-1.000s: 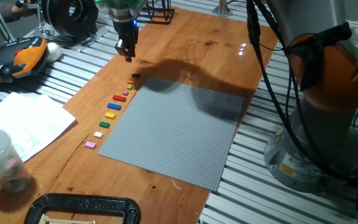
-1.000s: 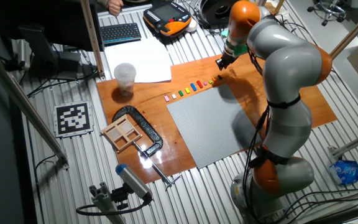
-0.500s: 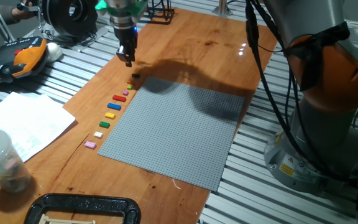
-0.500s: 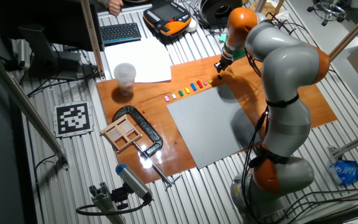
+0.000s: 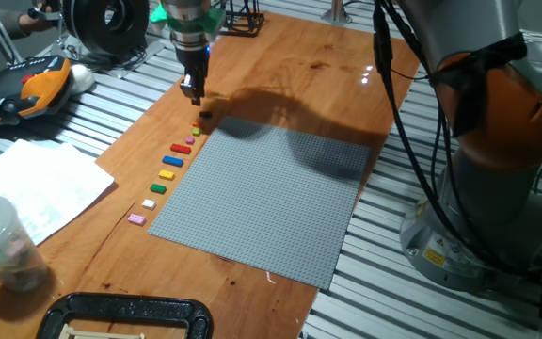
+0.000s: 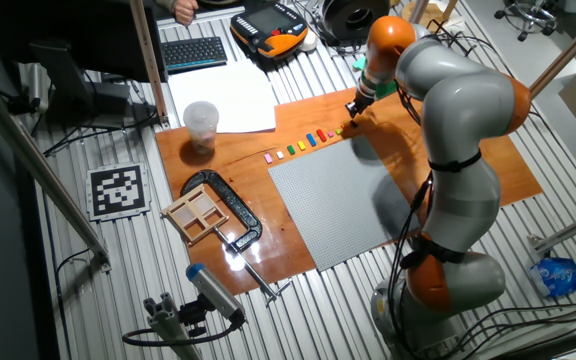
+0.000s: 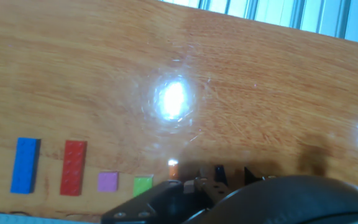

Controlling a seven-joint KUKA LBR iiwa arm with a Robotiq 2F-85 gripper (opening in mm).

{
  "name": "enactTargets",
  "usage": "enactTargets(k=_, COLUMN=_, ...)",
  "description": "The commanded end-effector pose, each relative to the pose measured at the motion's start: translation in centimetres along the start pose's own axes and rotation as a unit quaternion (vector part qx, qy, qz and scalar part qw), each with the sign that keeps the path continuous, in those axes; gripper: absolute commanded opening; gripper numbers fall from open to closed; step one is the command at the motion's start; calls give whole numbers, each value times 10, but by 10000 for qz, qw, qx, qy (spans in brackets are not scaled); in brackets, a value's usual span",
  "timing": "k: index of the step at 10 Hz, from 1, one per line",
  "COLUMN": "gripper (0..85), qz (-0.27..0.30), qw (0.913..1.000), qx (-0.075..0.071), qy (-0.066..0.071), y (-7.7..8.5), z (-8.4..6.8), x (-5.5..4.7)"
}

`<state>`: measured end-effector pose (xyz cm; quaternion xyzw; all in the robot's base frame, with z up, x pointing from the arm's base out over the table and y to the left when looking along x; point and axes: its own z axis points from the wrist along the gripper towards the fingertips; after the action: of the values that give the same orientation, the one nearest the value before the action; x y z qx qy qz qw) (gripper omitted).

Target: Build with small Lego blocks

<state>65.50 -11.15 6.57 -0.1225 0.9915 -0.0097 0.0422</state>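
Care matters here: the gripper (image 5: 193, 95) hangs just above the far end of the row of small Lego blocks (image 5: 169, 168), which lies on the wooden board (image 5: 280, 66) along the grey baseplate's (image 5: 271, 193) 9 o'clock edge. The claw is partly open. The black block (image 5: 205, 116) sits at the row's 12 o'clock end, nearest the fingers, and seems the likely target. In the hand view, the blue block (image 7: 25, 165) and red block (image 7: 74, 167) lie toward 8 o'clock. Descend straight, centred, straddling only one brick without nudging its neighbour.
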Motion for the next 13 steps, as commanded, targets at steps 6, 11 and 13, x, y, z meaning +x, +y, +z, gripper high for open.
enactTargets(k=6, gripper=340, qz=-110, qw=9999, qx=-74, qy=-76, y=-5, z=18, x=-1)
enactTargets(k=11, gripper=340, qz=-255, qw=9997, qx=-8, qy=-27, y=3, z=26, x=3)
enactTargets(k=13, gripper=340, qz=-309, qw=9995, qx=2, qy=-33, y=1, z=30, x=3)
